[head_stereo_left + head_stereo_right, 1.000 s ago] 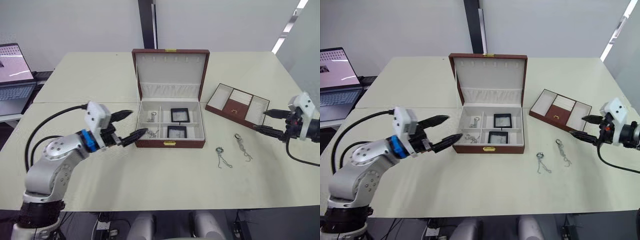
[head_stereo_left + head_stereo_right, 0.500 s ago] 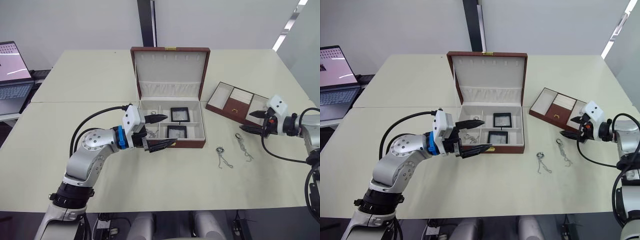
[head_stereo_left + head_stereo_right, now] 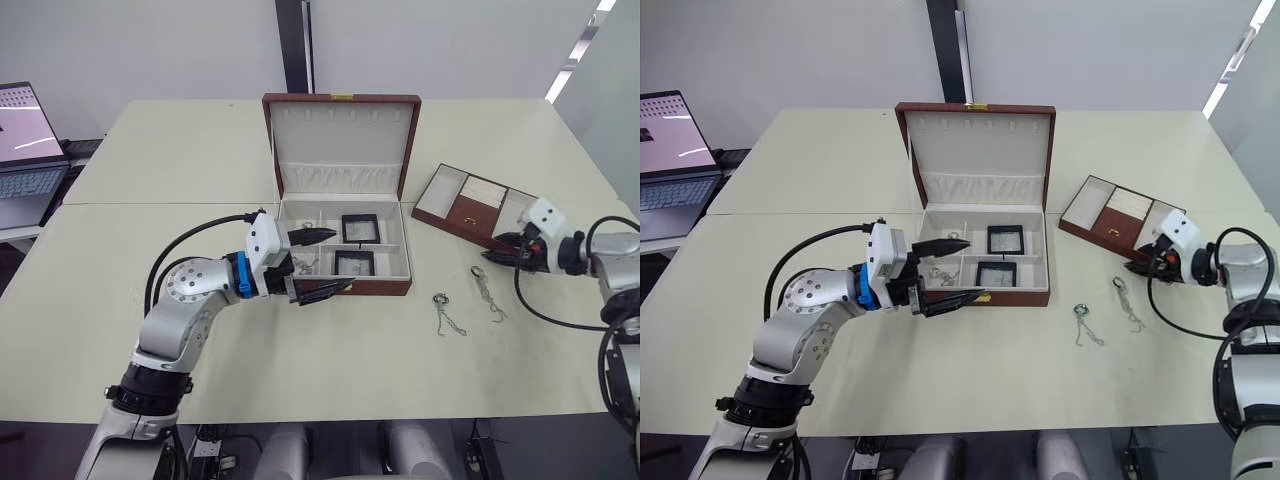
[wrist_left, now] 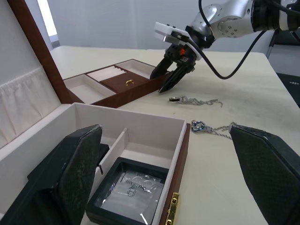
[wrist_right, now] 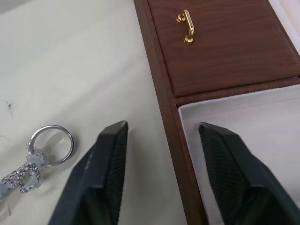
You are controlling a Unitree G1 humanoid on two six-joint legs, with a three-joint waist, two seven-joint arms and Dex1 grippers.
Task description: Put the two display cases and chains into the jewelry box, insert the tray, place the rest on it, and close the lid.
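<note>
The jewelry box is reddish-brown with cream lining, divided compartments and a small gold clasp on its front wall. Its lid stands upright at the back, cream inside, with a gathered pocket and a row of small hooks.

Inside the box, two display cases with black frames and clear centres lie flat in the right-hand compartments, one behind the other. A chain lies in each compartment left of them.

The tray sits on the table right of the box, set at an angle, with cream compartments and a brown centre section bearing a gold pull.

Two more chains lie on the table in front of the tray, right of the box, each with a ring at its far end.

The left gripper hovers over the box's front left part, its jaws spread wide. The right gripper is at the tray's near wall, jaws apart, one finger on each side of that wall.

The table is pale cream. A laptop stands open on a surface far left of the box, and a grey wall rises behind.
</note>
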